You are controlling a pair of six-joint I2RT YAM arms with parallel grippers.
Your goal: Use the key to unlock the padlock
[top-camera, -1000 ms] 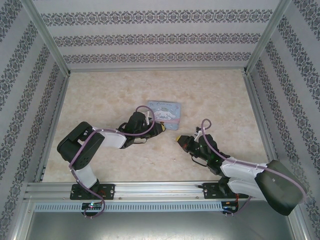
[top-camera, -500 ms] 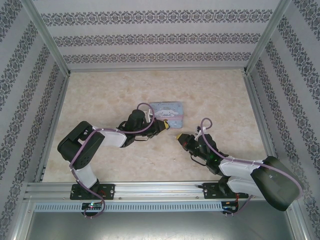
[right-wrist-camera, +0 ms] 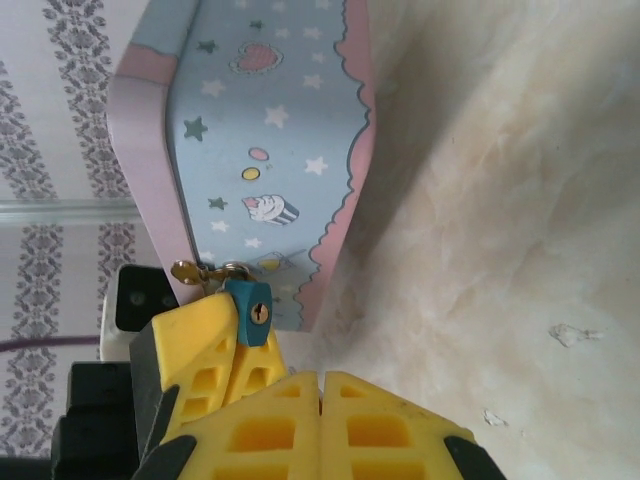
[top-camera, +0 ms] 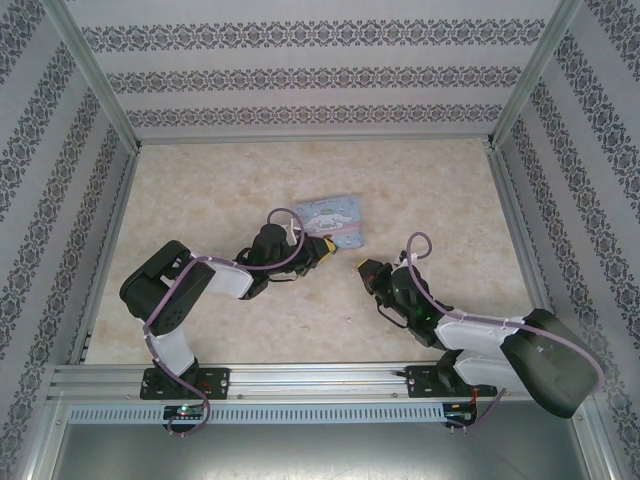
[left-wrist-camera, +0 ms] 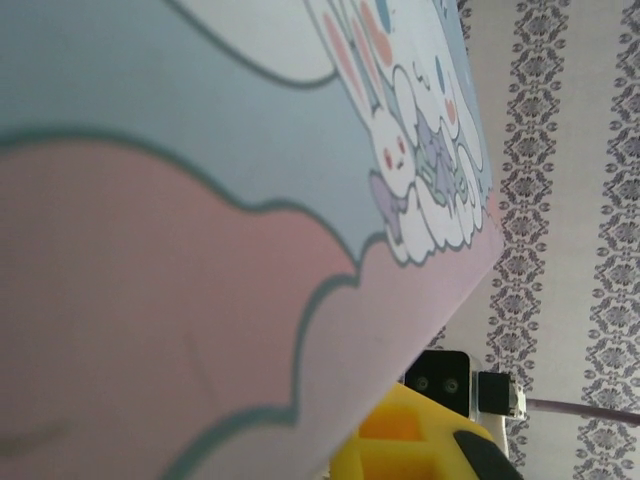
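Right wrist view: my right gripper is squeezed tight, and I cannot tell if the key is pinched inside. Just ahead of its tips, a bit to the left, hangs the little blue padlock, with its keyhole facing me. My left gripper grips the padlock and tips the cartoon tin up. I think that is so the keyhole points at my right gripper.

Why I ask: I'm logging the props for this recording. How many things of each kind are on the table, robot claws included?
Tin: 1
Padlock: 1
Small gold piece beside the padlock, perhaps the key: 1
Claws: 2, the left claw and the right claw
Total: 5
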